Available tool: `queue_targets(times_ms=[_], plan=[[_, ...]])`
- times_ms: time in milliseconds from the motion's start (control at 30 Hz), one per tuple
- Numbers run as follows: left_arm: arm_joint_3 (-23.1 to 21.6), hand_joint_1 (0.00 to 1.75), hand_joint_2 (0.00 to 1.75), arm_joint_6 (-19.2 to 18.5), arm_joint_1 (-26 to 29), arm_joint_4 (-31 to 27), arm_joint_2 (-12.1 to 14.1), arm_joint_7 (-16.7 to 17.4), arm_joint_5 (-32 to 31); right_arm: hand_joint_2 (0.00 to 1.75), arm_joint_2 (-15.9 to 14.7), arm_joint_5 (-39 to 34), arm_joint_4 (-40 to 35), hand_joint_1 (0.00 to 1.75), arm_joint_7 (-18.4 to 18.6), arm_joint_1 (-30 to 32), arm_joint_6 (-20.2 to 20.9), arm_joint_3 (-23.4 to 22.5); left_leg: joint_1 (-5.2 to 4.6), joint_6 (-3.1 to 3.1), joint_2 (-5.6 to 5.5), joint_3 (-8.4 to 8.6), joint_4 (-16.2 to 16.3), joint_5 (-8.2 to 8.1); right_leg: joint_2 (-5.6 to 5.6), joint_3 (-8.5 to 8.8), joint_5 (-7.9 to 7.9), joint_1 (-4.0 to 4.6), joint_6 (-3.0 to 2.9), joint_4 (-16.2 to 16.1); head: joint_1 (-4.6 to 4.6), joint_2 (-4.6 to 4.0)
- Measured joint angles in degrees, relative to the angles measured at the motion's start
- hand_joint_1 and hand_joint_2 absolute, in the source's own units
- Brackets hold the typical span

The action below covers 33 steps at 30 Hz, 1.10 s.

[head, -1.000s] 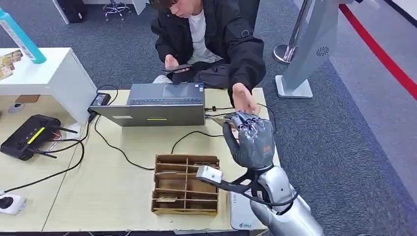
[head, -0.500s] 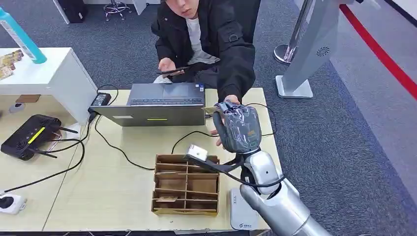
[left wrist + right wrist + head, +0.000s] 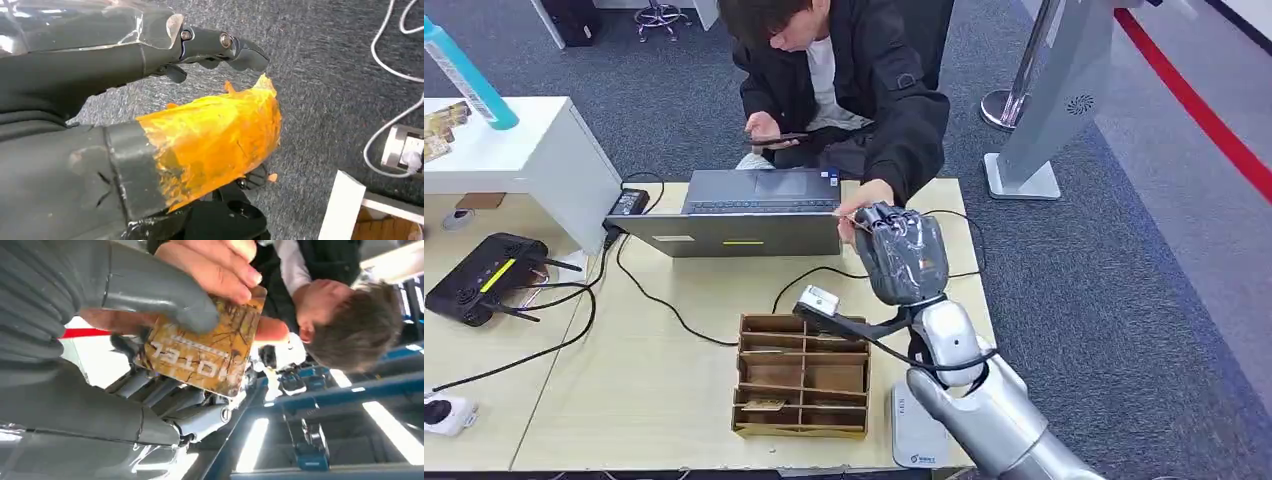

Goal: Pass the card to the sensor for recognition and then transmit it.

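Over on the far left of the head view a black controller [image 3: 484,279] lies on the pale table [image 3: 624,390], its cables trailing across the wood, and a white cabinet [image 3: 524,160] stands behind it. Moving along, a grey laptop [image 3: 749,212] lies at the table's far edge, and nearer the robot there's a brown divider tray [image 3: 802,376] with a small card-like piece in one of its near compartments (too small to read). A white sensor pad [image 3: 917,435] lies just beside the tray's right side, partly behind the silver arm.

Now the action: the right hand [image 3: 902,255] is raised above the table's right end, just past the laptop's corner. The right wrist view shows the card [image 3: 207,350], gold and brown with printed lettering, pinned between the thick grey thumb [image 3: 160,295] and the darker fingers [image 3: 165,397] beneath. A seated person in a black jacket [image 3: 874,70] reaches across, and the person's hand [image 3: 220,265] has its fingers on the card's far edge — both hands on it at once!

The left hand [image 3: 150,125] hangs over grey carpet [image 3: 320,75], thumb wrapped in orange tape; it seems to hold nothing, fingers loosely extended, though the view is close and partial.
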Motion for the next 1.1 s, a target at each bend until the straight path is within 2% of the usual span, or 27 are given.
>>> queue_targets(times_ms=[267,400,433,567,833,867,967,1033,1067,1100], plan=[[-2.3,0.00,0.00,0.0,-0.1,0.0,-0.2,-0.8,0.8,1.75,0.1,1.6,2.0,0.00,1.0,0.0,0.8,0.0,0.00,0.00,0.00,-0.01,0.0,0.00,0.00,0.00,0.00,0.00,0.00,0.0,0.00,0.00],[-2.7,0.00,0.00,2.1,0.0,0.1,-0.1,1.6,4.5,1.75,0.2,1.1,2.2,0.00,0.9,0.0,1.2,0.0,0.00,0.00,0.00,-0.01,0.0,0.00,0.01,-0.01,0.00,0.00,0.00,0.0,0.00,0.00],[-2.7,0.00,0.00,2.0,0.0,0.1,-0.2,1.5,4.2,0.00,0.2,1.1,2.3,0.00,1.0,0.0,1.3,0.0,0.00,0.00,-0.02,-0.01,0.0,0.00,-0.01,-0.01,0.00,0.00,0.00,0.0,0.02,0.00],[-3.9,0.00,0.00,0.9,-0.1,0.1,-0.2,0.2,3.7,0.00,0.2,1.6,1.9,0.00,1.4,0.3,1.8,0.0,0.00,0.00,0.01,-0.01,0.0,0.00,0.02,-0.01,0.00,0.00,0.00,0.0,-0.02,0.00],[-3.9,0.00,0.00,0.9,-0.1,0.1,-0.2,0.2,3.7,0.00,0.2,1.6,1.9,0.00,1.4,0.3,1.8,0.0,0.00,0.00,0.01,-0.01,0.0,0.00,0.02,-0.01,0.00,0.00,0.00,0.0,-0.02,0.00],[-3.9,0.00,0.00,0.9,-0.1,0.1,-0.2,0.2,3.7,1.75,0.2,1.5,1.9,0.00,1.4,0.4,1.8,0.0,0.00,0.00,0.01,-0.01,0.0,0.00,0.03,-0.01,0.00,0.00,0.00,0.0,-0.02,0.00],[-4.0,0.00,0.00,0.9,-0.1,0.1,-0.2,0.0,4.0,1.75,0.2,1.0,1.6,0.00,1.0,0.5,1.9,0.0,0.00,0.00,0.01,-0.01,0.0,0.00,0.03,-0.02,0.00,0.00,0.00,0.0,0.00,0.00],[-4.3,0.00,0.00,0.5,0.0,0.2,-0.2,-0.9,5.4,1.75,0.1,-2.4,-0.7,0.00,-2.0,1.8,1.5,0.2,0.00,0.00,-0.01,-0.01,0.0,0.00,0.01,-0.02,0.00,0.00,0.00,0.0,0.00,0.00],[-4.5,0.00,0.00,-0.5,0.1,0.2,-0.2,-2.7,5.7,1.75,0.1,-6.9,-3.7,0.00,-5.3,3.8,0.9,0.4,0.00,0.00,0.00,-0.02,0.0,-0.01,0.01,-0.04,-0.01,0.00,0.00,0.0,0.00,0.00],[-8.2,0.00,0.00,-3.5,1.1,0.2,-0.5,-8.7,2.0,1.75,-0.2,-11.4,-7.4,0.00,-9.1,7.4,0.5,0.7,0.01,-0.02,0.00,-0.07,0.0,-0.04,0.02,-0.06,-0.01,0.00,0.00,0.0,0.02,0.00]])
